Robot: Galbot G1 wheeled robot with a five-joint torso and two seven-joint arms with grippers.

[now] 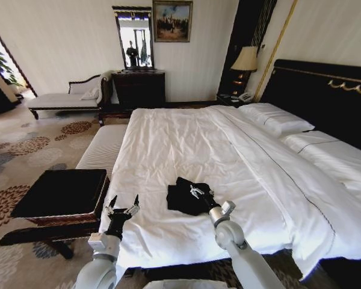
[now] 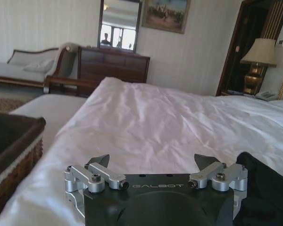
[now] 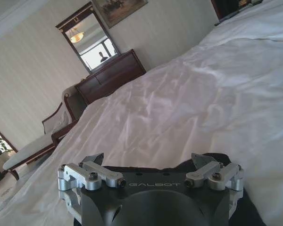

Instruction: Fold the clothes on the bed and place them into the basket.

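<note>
The small black T-shirt (image 1: 186, 195) lies in a compact folded bundle on the white duvet of the large bed (image 1: 186, 144) near its foot, with the right gripper (image 1: 197, 192) low over it, fingers spread and holding nothing. The left gripper (image 1: 122, 209), also spread and empty, hovers at the bed's edge between the shirt and the brown woven wicker basket (image 1: 60, 195) standing beside the bed. If the right fingers pinch only the top layer, the fold would likely fall open on lifting, and the basket's open top lets the bundle go inside.
</note>
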